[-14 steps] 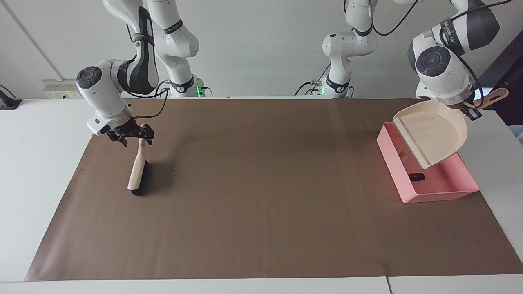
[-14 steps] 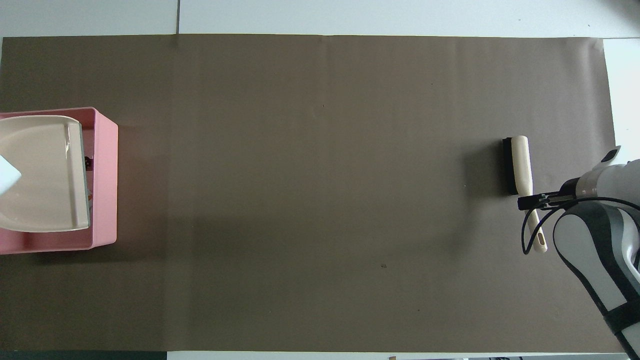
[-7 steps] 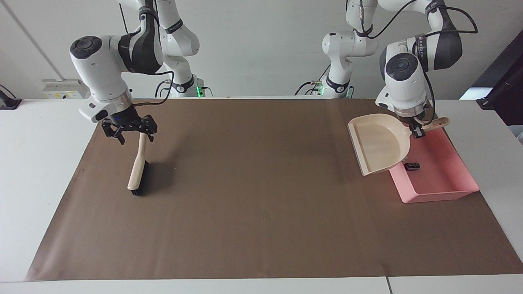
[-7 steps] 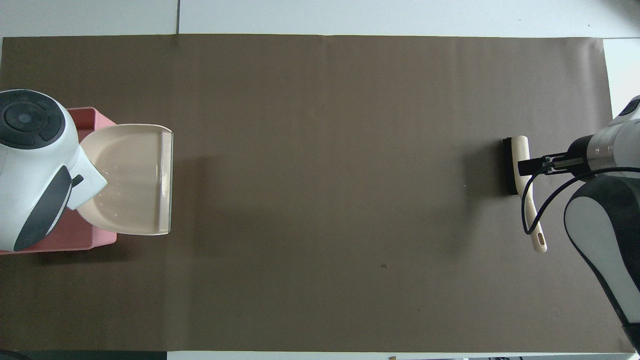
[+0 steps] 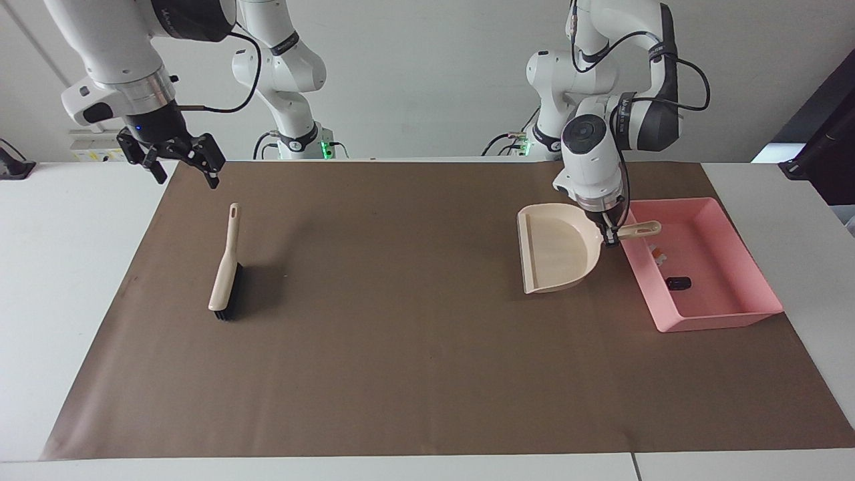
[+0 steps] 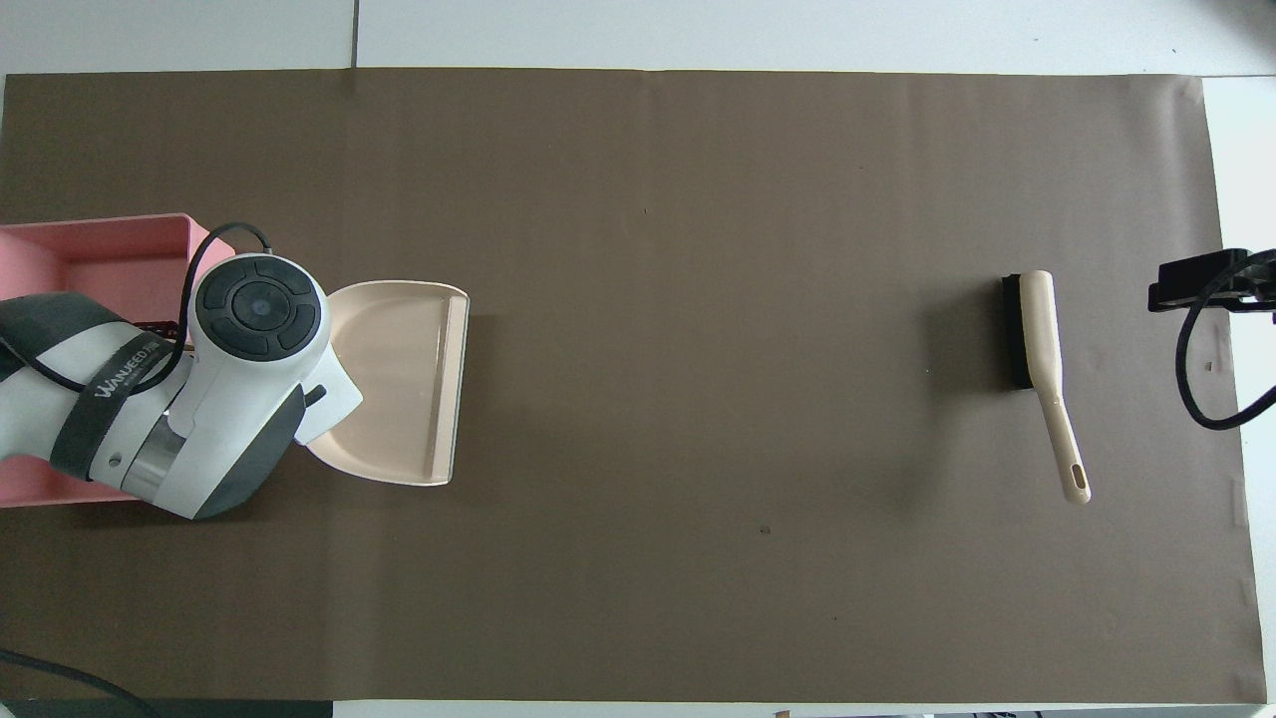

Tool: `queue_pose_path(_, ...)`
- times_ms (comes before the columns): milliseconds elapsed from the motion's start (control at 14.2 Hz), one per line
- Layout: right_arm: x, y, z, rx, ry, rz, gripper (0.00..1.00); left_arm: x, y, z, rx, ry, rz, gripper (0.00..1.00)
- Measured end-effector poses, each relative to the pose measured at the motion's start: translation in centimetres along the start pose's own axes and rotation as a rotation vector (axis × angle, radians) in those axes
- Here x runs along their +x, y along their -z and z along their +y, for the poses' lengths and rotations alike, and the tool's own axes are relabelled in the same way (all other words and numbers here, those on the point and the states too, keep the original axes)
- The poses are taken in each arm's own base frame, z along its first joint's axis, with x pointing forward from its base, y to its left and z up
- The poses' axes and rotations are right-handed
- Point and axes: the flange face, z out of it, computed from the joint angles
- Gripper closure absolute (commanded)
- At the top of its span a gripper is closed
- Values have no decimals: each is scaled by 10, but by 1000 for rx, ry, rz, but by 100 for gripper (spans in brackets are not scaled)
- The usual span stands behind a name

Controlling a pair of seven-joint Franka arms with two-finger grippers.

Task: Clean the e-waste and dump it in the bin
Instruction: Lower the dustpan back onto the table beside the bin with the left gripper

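Observation:
The pink bin (image 5: pixel 725 314) lies at the left arm's end of the table and also shows in the overhead view (image 6: pixel 120 224). In it lie the e-waste bits: a white-grey piece with orange (image 5: pixel 660 254) and a small black piece (image 5: pixel 680 283). My left gripper (image 5: pixel 611 235) is shut on the handle of the beige dustpan (image 5: pixel 558 247), which is level and low over the mat beside the bin, toward the table's middle; it also shows from above (image 6: pixel 399 384). My right gripper (image 5: pixel 175 159) is open and empty, raised over the mat's edge by the brush.
A beige brush with black bristles (image 5: pixel 226 274) lies on the brown mat (image 5: pixel 401 347) toward the right arm's end, handle pointing toward the robots; it also shows from above (image 6: pixel 1037 349). White table borders the mat.
The left arm carried the dustpan off the bin toward the table's middle, levelled and lowered it. The right gripper rose from the brush's handle and moved away from the robots; the brush stayed.

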Motion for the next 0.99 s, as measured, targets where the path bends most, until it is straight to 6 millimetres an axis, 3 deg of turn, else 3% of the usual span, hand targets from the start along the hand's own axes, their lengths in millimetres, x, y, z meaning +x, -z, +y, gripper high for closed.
queue_pose_path(141,1,13,4,-1,-35,-24,0,18,-9,2,16,-3,17,100)
queue_pose_path(634,10,-3,2,2,-34,-71,0,50,-30,1,20,25,56,100)
queue_pose_path(846,11,-5,13,2,-53,-77,0,64,-38,0,17,13,60,98)
queue_pose_path(916,11,-6,16,2,-58,-78,0,64,-38,0,16,14,60,86)
queue_pose_path(987,11,-6,17,2,-60,-79,0,64,-38,0,16,14,60,65)
